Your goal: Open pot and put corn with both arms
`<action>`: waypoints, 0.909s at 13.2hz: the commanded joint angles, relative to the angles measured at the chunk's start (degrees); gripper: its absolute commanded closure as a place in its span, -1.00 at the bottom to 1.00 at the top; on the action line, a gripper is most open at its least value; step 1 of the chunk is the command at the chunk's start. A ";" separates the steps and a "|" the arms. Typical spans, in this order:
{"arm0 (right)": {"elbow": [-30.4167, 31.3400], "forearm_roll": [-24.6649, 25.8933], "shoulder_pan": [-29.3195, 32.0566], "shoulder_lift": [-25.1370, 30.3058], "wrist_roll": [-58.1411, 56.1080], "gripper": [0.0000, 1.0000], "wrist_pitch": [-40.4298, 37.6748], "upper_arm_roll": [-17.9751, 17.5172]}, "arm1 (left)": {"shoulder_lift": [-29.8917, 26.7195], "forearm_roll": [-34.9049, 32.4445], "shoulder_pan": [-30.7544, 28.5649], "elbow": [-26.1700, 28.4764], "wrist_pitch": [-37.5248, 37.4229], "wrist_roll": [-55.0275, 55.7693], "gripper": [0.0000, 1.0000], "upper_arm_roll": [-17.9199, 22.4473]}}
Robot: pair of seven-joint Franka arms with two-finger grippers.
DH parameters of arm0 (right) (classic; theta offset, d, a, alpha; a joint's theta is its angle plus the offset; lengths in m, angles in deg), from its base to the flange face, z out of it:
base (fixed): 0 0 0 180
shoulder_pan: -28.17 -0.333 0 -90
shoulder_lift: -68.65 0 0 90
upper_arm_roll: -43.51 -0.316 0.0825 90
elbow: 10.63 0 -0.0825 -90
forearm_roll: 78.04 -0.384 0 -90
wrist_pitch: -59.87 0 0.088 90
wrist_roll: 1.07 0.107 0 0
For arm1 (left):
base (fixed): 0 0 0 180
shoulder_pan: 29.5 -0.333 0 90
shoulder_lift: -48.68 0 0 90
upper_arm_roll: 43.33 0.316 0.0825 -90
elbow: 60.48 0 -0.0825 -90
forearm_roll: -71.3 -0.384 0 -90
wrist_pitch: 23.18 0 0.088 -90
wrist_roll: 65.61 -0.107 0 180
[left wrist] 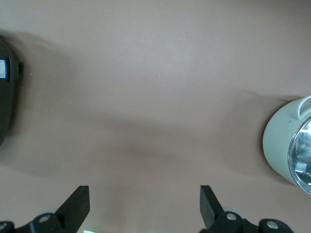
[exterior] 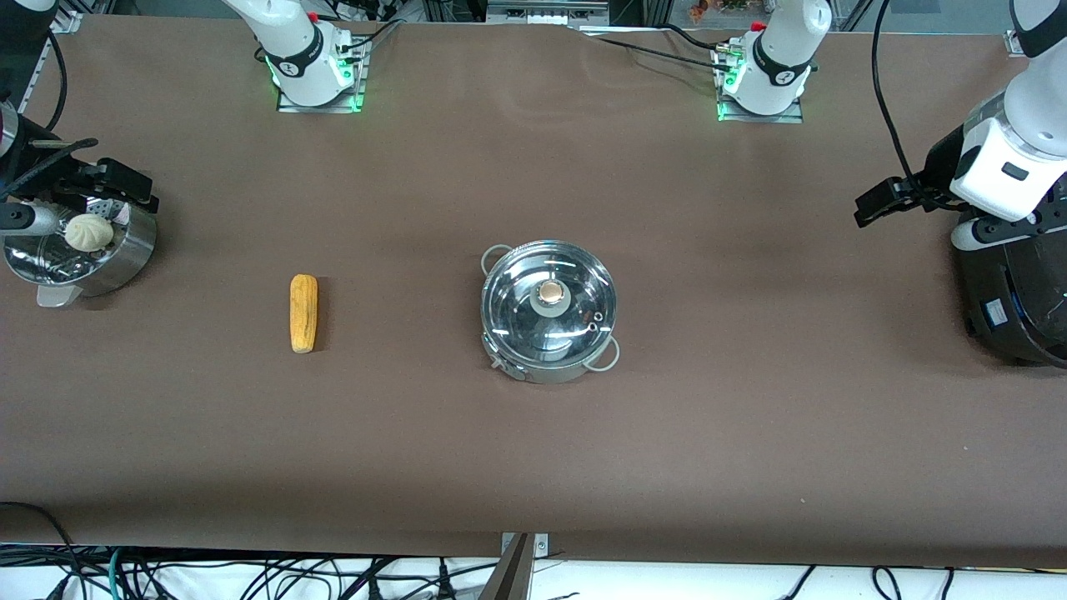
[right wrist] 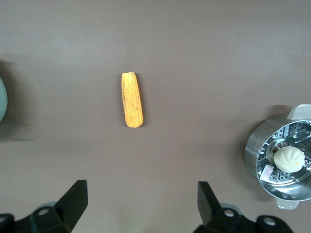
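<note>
The steel pot (exterior: 533,367) stands mid-table with its glass lid (exterior: 517,300) on and the tan knob (exterior: 550,292) on top. Its side also shows in the left wrist view (left wrist: 277,145). The yellow-orange corn (exterior: 303,313) lies on the cloth beside the pot, toward the right arm's end, and shows in the right wrist view (right wrist: 131,100). My left gripper (exterior: 875,204) (left wrist: 145,204) is open and empty, up over the cloth at the left arm's end. My right gripper (exterior: 117,183) (right wrist: 142,201) is open and empty, up by the steamer basket.
A perforated steel steamer basket (exterior: 125,250) (right wrist: 255,150) with a pale bun (exterior: 88,232) (right wrist: 288,160) stands at the right arm's end. A big black cooker (exterior: 1013,292) (left wrist: 7,92) stands at the left arm's end. Brown cloth (exterior: 533,467) covers the table.
</note>
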 commanded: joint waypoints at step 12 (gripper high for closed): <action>0.84 0.36 0.71 1.10 -0.42 -1.00 -0.39 -0.82 | -0.21 -0.82 -0.54 0.55 -0.73 -12.40 -1.00 -0.27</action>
